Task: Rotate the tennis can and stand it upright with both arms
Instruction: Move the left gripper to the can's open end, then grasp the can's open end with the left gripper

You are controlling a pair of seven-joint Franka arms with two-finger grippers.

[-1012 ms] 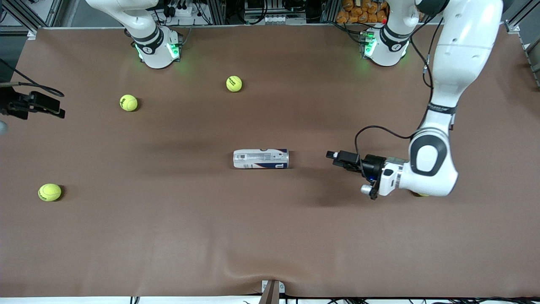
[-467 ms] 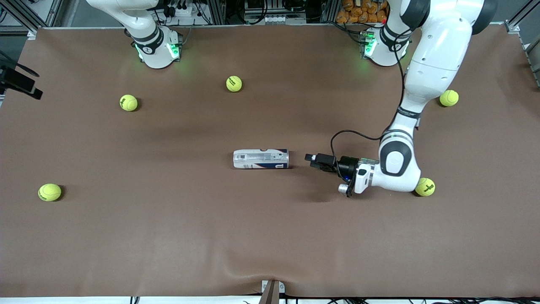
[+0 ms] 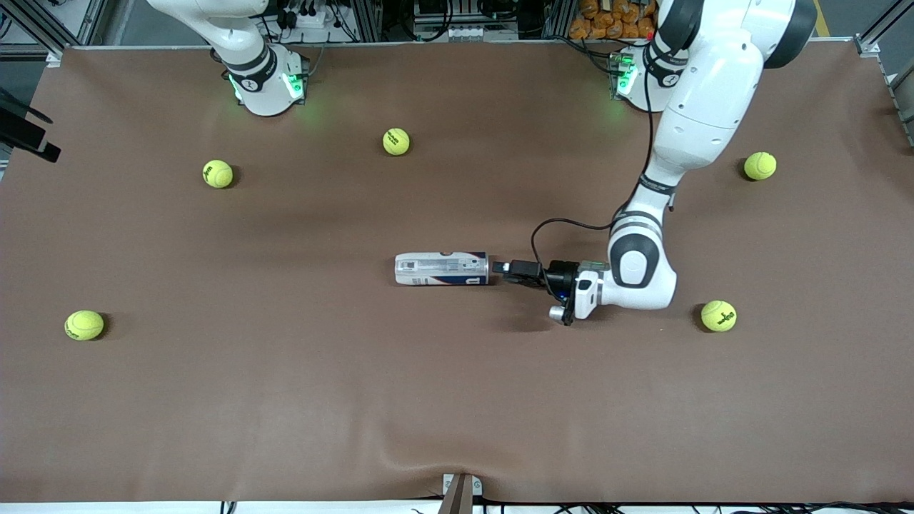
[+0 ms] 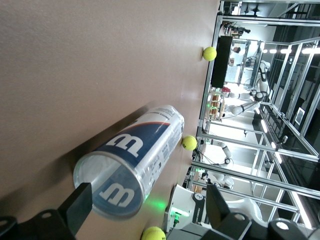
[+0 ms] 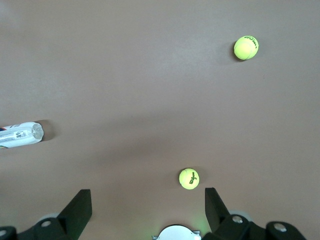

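Observation:
The tennis can (image 3: 441, 269) lies on its side in the middle of the brown table, its length running between the two arms' ends. My left gripper (image 3: 500, 268) is low over the table, right at the can's end that faces the left arm's end. In the left wrist view the left gripper (image 4: 147, 212) is open, and the can's clear lid with the blue "W" (image 4: 112, 187) sits just ahead of the fingers, nearer to one finger (image 4: 75, 207). My right gripper (image 5: 147, 215) is open and empty, high above the table; the can (image 5: 20, 136) shows far below it.
Yellow-green tennis balls lie around: two near the right arm's base (image 3: 218, 173) (image 3: 396, 141), one at the right arm's end (image 3: 84, 325), two at the left arm's end (image 3: 760, 165) (image 3: 718, 315). A black part (image 3: 25, 135) shows at the view's edge.
My left arm has swept its open gripper across the table toward the can, up to the can's end. The black part at the view's edge has moved up and outward.

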